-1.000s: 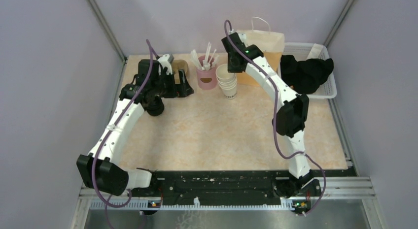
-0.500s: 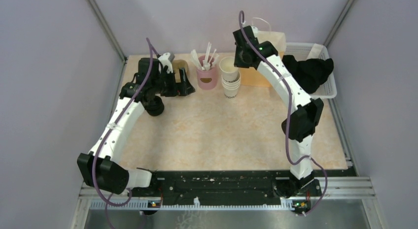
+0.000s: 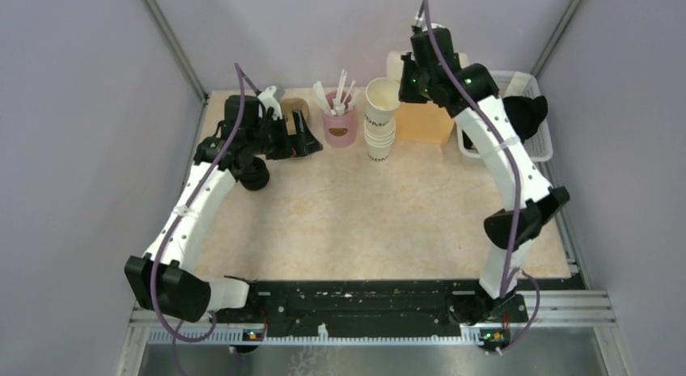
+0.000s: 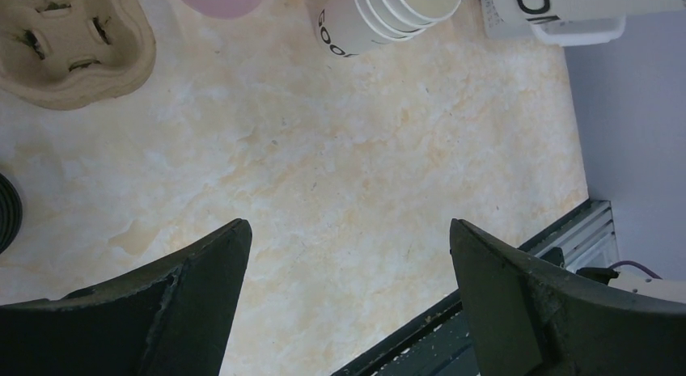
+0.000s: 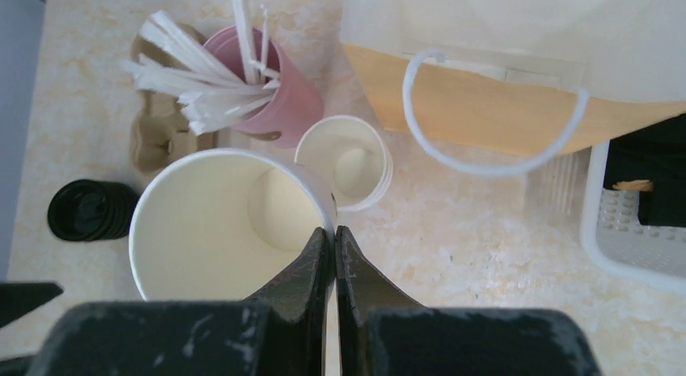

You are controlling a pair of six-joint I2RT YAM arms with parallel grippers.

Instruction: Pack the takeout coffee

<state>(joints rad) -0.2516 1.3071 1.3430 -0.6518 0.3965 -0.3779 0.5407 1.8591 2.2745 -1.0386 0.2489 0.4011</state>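
The takeout coffee is out of view; no lidded cup shows. My right gripper [image 3: 402, 88] [image 5: 334, 234] is shut on the rim of a lidless white paper cup [image 3: 382, 95] [image 5: 218, 222], one finger inside and one outside. It holds the cup in the air above the stack of lidless cups [image 3: 378, 138] [image 5: 344, 162] [image 4: 380, 12]. My left gripper [image 3: 301, 138] [image 4: 348, 230] hangs wide open over bare tabletop at the back left, with nothing between its fingers.
A brown paper bag [image 3: 425, 121] [image 5: 485, 109] stands at the back, right of the stack. A pink holder of stirrers [image 3: 340, 125] [image 5: 275, 101], a pulp cup carrier [image 4: 73, 44] [image 5: 158, 133] and stacked black lids [image 5: 89, 210] sit at the back left. A white basket [image 3: 535, 154] stands right.
My right arm has risen and swung back to the right, lifting one cup off the stack. The left arm has barely moved and stays open.
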